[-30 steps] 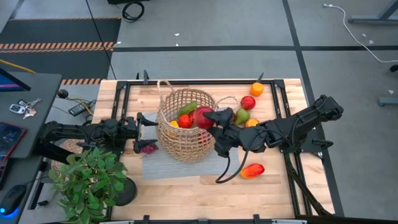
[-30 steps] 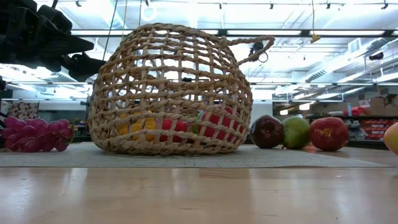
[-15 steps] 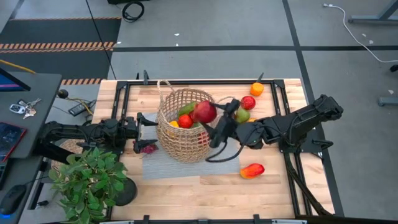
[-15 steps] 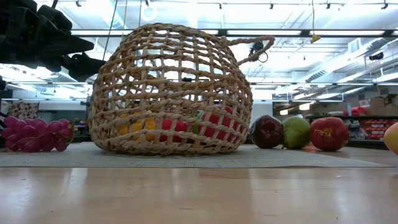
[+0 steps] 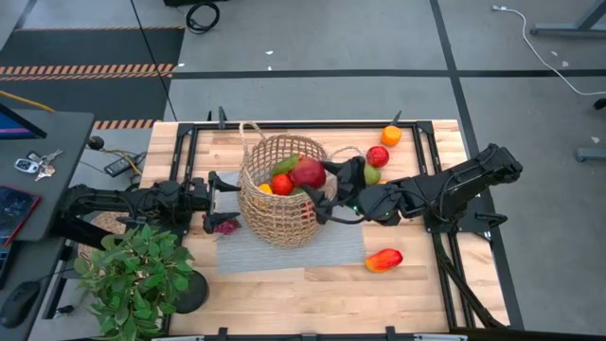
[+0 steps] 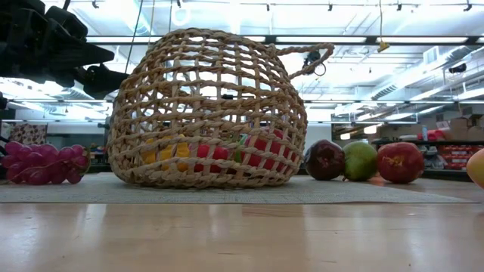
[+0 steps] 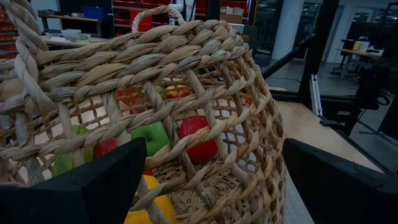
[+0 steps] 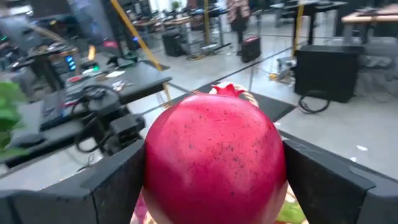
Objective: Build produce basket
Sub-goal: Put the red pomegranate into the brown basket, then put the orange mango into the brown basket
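Basket (image 5: 281, 189) was round, tan, open-weave wicker with thin loop handles, sitting on a grey mat (image 5: 284, 251) mid-table. Right gripper (image 5: 317, 185) hung over its rim, fingers spread wide around a dark-red speckled pomegranate (image 8: 214, 158), gripping it from both sides above the basket opening. Below it inside: red apple (image 5: 282, 184), green pear piece (image 5: 286, 165), yellow pepper (image 6: 170, 153), all smooth plastic. Behind the right gripper, beside the arm: green pear (image 5: 371, 174), red apple (image 5: 378, 156), orange fruit (image 5: 391, 135); red-orange pepper (image 5: 383, 260) lay apart nearer the front edge. Left gripper (image 5: 213, 194) sat just outside the basket's opposite wall, fingers apart, holding nothing, wicker right before it. Purple grapes (image 5: 225, 225) beside it. Leafy potted plant (image 5: 133, 275) at the corner.
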`<action>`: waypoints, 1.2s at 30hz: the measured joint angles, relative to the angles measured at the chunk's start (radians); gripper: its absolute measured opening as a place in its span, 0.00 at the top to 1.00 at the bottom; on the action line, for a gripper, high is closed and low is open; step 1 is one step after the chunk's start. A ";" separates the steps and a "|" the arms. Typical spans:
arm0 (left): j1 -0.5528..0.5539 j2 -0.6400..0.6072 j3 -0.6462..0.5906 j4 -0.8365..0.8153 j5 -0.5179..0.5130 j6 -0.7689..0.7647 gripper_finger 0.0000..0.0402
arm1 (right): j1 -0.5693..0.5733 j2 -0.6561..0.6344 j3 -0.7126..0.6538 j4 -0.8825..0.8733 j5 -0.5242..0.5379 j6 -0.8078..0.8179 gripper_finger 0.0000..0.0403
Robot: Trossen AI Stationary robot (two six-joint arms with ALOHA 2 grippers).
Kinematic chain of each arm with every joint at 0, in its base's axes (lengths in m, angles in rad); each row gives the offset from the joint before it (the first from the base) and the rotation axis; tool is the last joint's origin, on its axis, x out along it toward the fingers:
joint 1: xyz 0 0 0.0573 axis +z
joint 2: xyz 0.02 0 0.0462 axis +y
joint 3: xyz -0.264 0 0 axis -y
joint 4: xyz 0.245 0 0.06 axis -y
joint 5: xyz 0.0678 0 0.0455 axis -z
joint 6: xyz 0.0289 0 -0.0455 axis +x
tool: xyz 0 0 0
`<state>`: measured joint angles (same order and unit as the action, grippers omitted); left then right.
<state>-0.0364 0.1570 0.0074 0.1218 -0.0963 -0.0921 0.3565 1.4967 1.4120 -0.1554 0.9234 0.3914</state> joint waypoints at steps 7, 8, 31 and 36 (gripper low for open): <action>0.000 0.000 0.000 0.000 0.000 0.000 0.04 | 0.000 0.000 0.000 0.011 -0.146 -0.012 0.08; 0.000 0.000 0.000 0.000 0.000 0.000 0.04 | 0.000 0.000 0.000 0.013 -0.179 -0.008 0.07; 0.000 0.000 0.000 0.001 0.000 -0.001 0.04 | -0.329 0.032 -0.127 -0.733 -0.571 1.039 0.05; 0.000 0.000 0.000 -0.003 0.001 -0.001 0.04 | -0.431 0.016 -0.251 -0.986 -0.776 1.044 0.05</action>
<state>-0.0364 0.1570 0.0074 0.1191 -0.0957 -0.0927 -0.0744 1.5131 1.1611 -1.1417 0.1475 1.4355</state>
